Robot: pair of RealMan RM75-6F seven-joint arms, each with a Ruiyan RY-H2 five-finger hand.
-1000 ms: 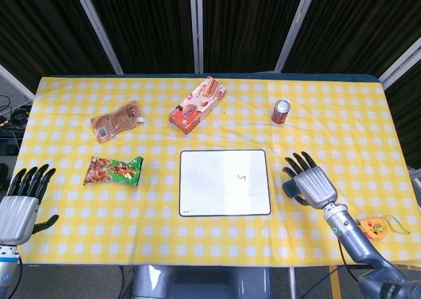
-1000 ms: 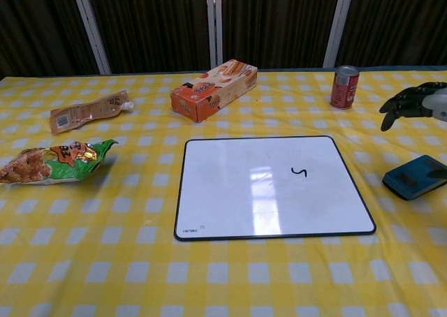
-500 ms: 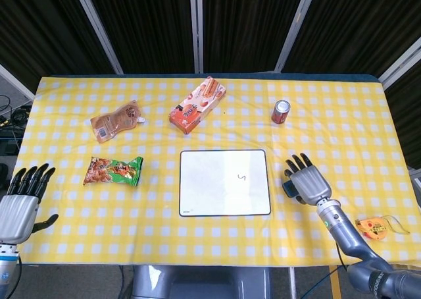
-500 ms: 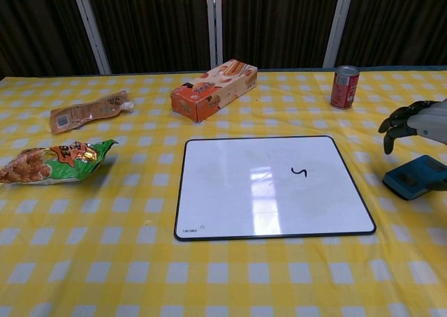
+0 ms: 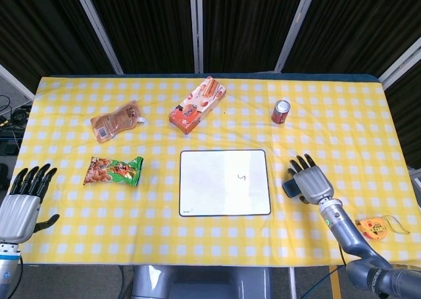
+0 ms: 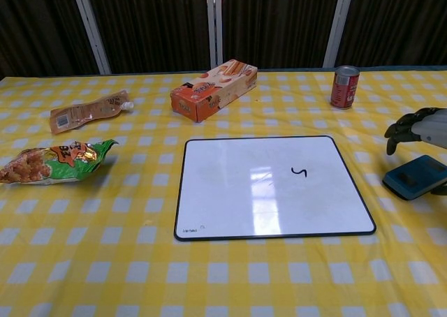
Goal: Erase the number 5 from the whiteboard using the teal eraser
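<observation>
The right hand (image 5: 311, 183) is hovering with its fingers (image 6: 399, 131) spread and holding nothing, directly over the teal eraser (image 6: 415, 177), which is lying flat on the bench (image 5: 217, 230) under the palm; whether they are touching cannot be told. Just to the left of those fingers the whiteboard (image 6: 269, 186) is lying flat, carrying a handwritten 5 (image 6: 299, 172) on its right half and a small maker's mark at its near left corner, too small to read. Beyond the fingers a red can (image 6: 344, 86) is standing upright. Behind the wrist, an orange packet (image 5: 373, 228) is sitting near the bench edge. Farther left are an orange box (image 6: 214, 89), a brown pouch (image 6: 89, 110) and a green snack bag (image 6: 54, 160), their print unreadable. The left hand (image 5: 21, 202) is waiting off the bench's near left corner, fingers spread, holding nothing.
</observation>
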